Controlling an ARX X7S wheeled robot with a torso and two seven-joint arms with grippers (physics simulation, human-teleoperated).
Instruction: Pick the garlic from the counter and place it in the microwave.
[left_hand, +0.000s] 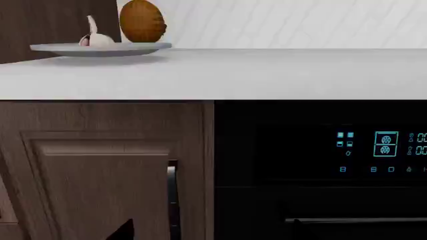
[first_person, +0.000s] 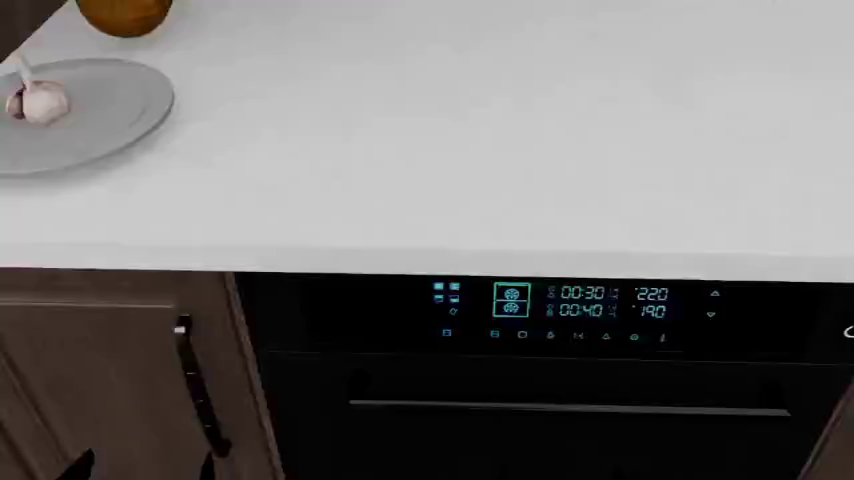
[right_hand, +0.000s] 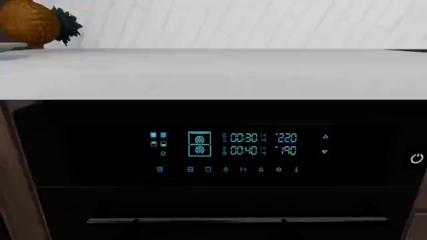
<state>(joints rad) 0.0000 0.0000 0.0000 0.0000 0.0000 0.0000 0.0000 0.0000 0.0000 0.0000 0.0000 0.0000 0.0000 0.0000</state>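
The garlic (left_hand: 97, 38) (first_person: 39, 101), a small whitish bulb, lies on a round grey plate (left_hand: 133, 48) (first_person: 114, 110) at the far left of the white counter (left_hand: 253, 75) (first_person: 467, 150). The microwave is out of view. My left gripper (left_hand: 211, 225) (first_person: 140, 468) hangs low in front of the cabinet, well below and short of the garlic. Its dark fingertips (left_hand: 124, 231) stand far apart, open and empty. My right gripper (right_hand: 209, 222) is in front of the oven. Only two small dark tips show against the oven handle, wide apart, with nothing between them.
An orange-brown pineapple (left_hand: 141, 21) (first_person: 123, 14) (right_hand: 30, 22) stands just behind the plate. Under the counter is a black oven with a cyan display (first_person: 574, 305) (right_hand: 240, 145) and a bar handle (first_person: 567, 407). A wood-brown cabinet door (left_hand: 100, 170) with a vertical handle (left_hand: 172, 190) is left of it.
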